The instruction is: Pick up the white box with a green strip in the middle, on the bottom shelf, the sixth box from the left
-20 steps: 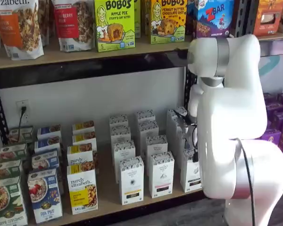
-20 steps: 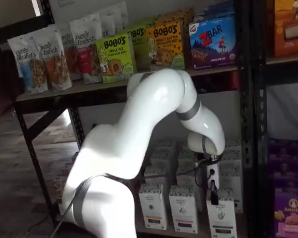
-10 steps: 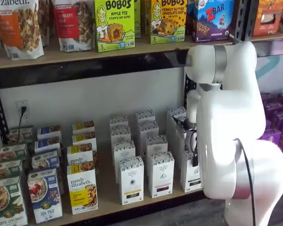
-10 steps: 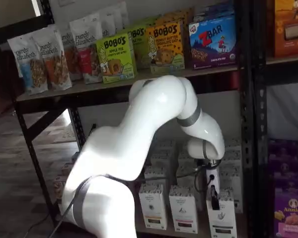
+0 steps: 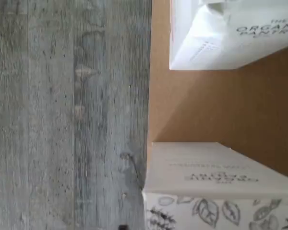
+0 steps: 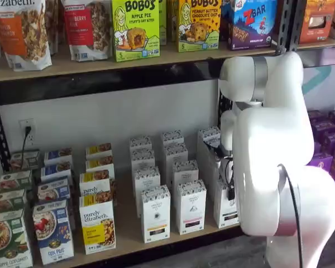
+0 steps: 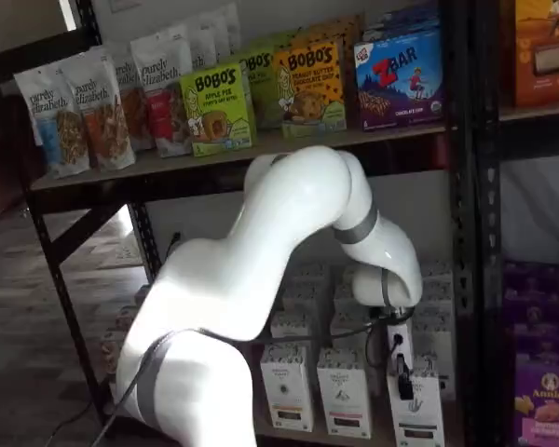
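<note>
The white box (image 7: pixel 416 410), a light, stiff but crushable carton directly beneath the gripper (image 7: pixel 405 384), suits a narrow-side grasp near its top; jaw state indiscernible.

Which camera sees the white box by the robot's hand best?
A shelf view: the white box shows its front just below the hand. In a shelf view the arm hides its side. The wrist view shows carton pieces and much floor.
</note>
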You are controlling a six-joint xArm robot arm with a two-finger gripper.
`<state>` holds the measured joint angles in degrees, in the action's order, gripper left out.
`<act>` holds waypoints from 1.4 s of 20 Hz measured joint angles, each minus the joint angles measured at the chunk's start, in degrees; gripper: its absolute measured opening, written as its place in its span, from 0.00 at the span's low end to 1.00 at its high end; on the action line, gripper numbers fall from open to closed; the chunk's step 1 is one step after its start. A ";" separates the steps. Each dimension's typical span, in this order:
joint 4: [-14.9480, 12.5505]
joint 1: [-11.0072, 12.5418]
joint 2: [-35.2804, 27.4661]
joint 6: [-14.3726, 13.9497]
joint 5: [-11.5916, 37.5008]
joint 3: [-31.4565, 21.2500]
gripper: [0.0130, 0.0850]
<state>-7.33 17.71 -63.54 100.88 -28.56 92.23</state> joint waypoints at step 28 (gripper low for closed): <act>-4.20 0.44 4.82 -3.54 4.87 -8.34 0.50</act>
<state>-11.53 18.15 -58.72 97.34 -23.69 83.89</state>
